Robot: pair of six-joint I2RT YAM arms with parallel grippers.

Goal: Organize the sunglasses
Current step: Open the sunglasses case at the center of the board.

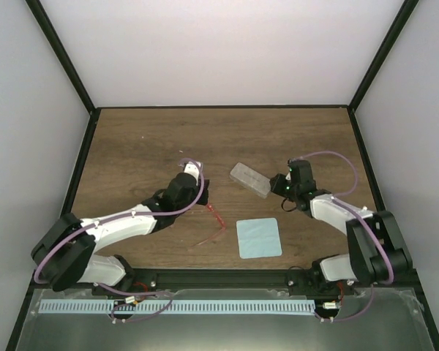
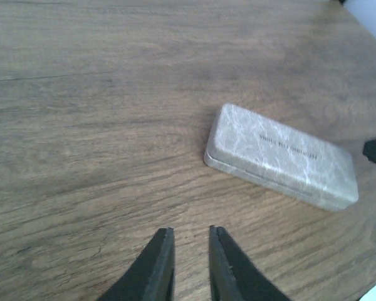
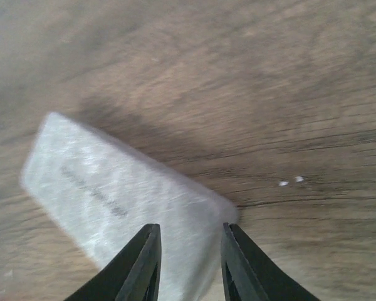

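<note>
On the tabletop (image 1: 146, 146), the closed case (image 2: 279, 157) likely needs opening first: steady its end under the half-parted, empty right claw (image 3: 190, 229); left claw (image 2: 191, 231), nearly clenched, holds nothing.

Dark brown wood-grain table (image 1: 146, 139), surface level. Plain white walls (image 1: 219, 51) enclose it at the back and both sides. Black frame bars (image 1: 61, 53) run along the corners. Lighting is even; shadows are soft.

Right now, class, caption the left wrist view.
Left gripper, fingers nearly together, over wooden table; closed grey case ahead.
</note>
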